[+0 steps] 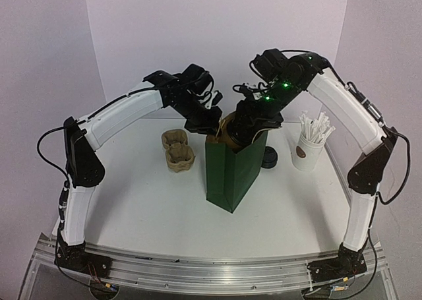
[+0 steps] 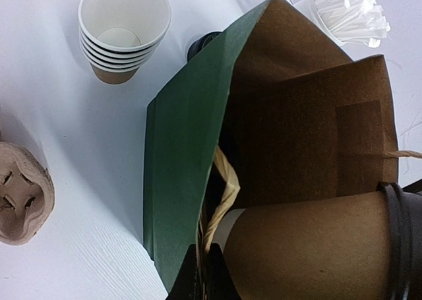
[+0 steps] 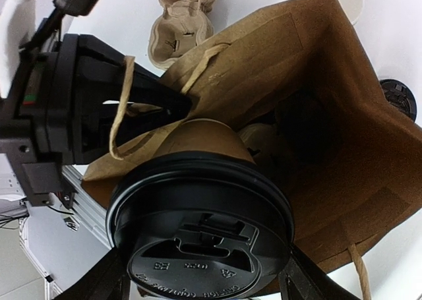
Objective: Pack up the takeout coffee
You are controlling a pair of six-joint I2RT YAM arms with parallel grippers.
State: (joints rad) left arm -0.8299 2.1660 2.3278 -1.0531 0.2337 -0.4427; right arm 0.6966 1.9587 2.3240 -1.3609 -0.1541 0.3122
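Left gripper (image 1: 208, 124): jaws pressed together, seemingly pinching the green paper bag (image 1: 227, 175) at its rim beside the handle | Right gripper (image 3: 201, 283): jaws spread wide, clamped on the takeout coffee (image 3: 198, 138) at its black lid (image 3: 198, 234) | Coffee: tilted, lying in the bag's open mouth.

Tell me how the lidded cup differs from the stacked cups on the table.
The lidded cup wears a black lid; the stacked cups are open-topped. The lidded cup is single, gripped by the right gripper at the mouth of the green bag; the stacked cups are nested, standing free. Both are brown kraft paper.
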